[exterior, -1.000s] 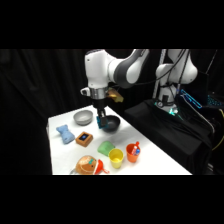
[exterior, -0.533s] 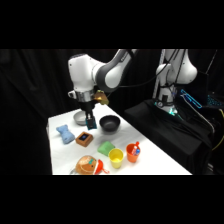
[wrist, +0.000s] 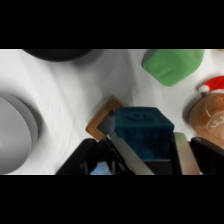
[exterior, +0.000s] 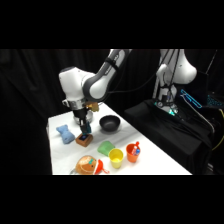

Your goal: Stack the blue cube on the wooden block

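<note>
The teal blue cube (wrist: 143, 125) sits between my gripper's (wrist: 146, 142) two fingers, which press on its sides. Right under it lies the wooden block (wrist: 101, 121), an orange-brown square with a dark patch, showing past the cube's left side. From the side, my gripper (exterior: 83, 129) comes down over the left part of the table with the blue cube (exterior: 85, 135) low over the wooden block (exterior: 83, 141). Whether the cube rests on the block or hovers just above it, I cannot tell.
A pale-blue bone-shaped soft thing (exterior: 65, 133) lies just left of the block. A black bowl (exterior: 110, 123) stands behind to the right. In front are a green piece (exterior: 105, 147), a yellow cup (exterior: 116, 158), an orange cup (exterior: 132, 152) and a round orange toy (exterior: 88, 164).
The arm has swung left from near the black bowl and come down, bringing the blue cube over the wooden block.
</note>
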Controlling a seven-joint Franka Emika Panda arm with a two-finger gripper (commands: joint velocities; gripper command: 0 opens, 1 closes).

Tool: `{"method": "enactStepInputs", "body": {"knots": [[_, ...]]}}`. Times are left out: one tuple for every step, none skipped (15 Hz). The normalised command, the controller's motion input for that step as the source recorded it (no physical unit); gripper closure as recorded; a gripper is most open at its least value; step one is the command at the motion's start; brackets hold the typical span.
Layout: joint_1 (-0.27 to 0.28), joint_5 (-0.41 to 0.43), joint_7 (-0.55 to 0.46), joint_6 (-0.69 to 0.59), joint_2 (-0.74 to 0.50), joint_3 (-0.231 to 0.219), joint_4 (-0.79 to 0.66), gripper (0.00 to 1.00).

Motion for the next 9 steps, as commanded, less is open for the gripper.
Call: {"method": "enactStepInputs", "body": {"knots": [[-0.040,0.097,-0.13,-0.16,0.27,-0.021,0.39,0.76],[-0.033,0.081,-0.12,-0.13,0.25,-0.032,0.37,0.76],[-0.035,0.084,-0.11,-0.13,0.22,-0.032,0.36,0.76],[-0.035,0.083,-0.11,-0.14,0.20,-0.031,0.33,0.76],[-0.040,0.090,-0.12,-0.14,0.17,-0.022,0.30,0.76],[-0.040,0.094,-0.12,-0.13,0.14,-0.018,0.26,0.76],[-0.049,0.110,-0.14,-0.11,0.08,-0.008,0.18,0.76],[-0.047,0.114,-0.14,-0.09,0.07,-0.005,0.15,0.76],[-0.051,0.127,-0.15,-0.06,0.09,0.003,0.14,0.76]]}}
